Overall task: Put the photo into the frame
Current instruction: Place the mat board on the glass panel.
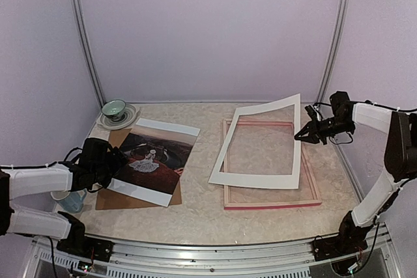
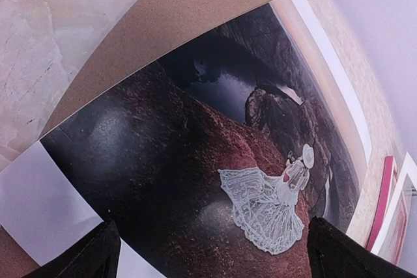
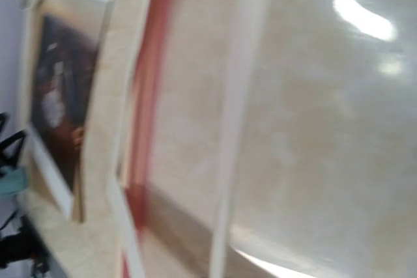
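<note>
We record the large rectangular picture frame with thin pink rails (image 1: 270, 204) lying flat on the marbled beige table (image 1: 260, 229). The rectangular dark reddish-brown photo (image 1: 153, 159), bearing a pale figure in a white dress, lies well to the left of the frame and apart from it, face up on a plain brown backing board (image 1: 133, 198).

The left gripper (image 1: 117, 162) stands at the photo's edge farthest from the frame with its jaws spread wide. Its fingers (image 2: 88, 255) sit over the print; we cannot tell whether they touch it.

The right gripper (image 1: 303, 136), at the frame's right side, is closed on the right edge of a white card mat (image 1: 257, 179) with a rectangular window. The mat tilts over the frame, right edge raised, left edge low just beyond the frame's left rail.

The right wrist view is blurred.
</note>
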Available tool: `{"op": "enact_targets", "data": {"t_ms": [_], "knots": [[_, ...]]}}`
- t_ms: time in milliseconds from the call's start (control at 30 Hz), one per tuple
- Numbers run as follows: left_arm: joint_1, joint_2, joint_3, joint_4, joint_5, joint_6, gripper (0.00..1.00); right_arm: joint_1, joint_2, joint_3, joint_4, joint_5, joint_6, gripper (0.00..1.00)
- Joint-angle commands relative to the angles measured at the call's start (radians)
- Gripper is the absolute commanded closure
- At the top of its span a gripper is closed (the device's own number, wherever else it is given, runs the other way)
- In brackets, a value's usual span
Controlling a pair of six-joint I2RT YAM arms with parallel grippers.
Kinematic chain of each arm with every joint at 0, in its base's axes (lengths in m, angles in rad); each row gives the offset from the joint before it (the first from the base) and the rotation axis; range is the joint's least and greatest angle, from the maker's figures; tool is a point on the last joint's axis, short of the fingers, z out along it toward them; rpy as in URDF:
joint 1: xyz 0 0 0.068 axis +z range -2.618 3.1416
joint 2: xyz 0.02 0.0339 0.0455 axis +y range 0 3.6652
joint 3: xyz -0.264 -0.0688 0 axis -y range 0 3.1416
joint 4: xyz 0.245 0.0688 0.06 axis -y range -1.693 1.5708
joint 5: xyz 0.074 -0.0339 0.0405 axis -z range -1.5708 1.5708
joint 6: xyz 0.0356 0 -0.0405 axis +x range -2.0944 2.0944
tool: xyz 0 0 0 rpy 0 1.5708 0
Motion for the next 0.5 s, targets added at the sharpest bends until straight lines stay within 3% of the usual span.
{"op": "enact_targets", "data": {"t_ms": [0, 300, 467], "knots": [[-0.003, 0.004, 0.011, 0.001, -0.002, 0.016, 0.01, -0.018, -0.014, -0.012, -0.051, 0.122, -0.042, 1.00], [-0.004, -0.001, 0.004, 0.001, -0.005, 0.018, 0.01, -0.018, 0.041, 0.006, -0.096, 0.277, -0.081, 0.99], [-0.004, 0.008, 0.006, 0.004, 0.000, 0.018, 0.01, -0.018, 0.079, 0.021, -0.115, 0.335, -0.084, 0.90]]}}
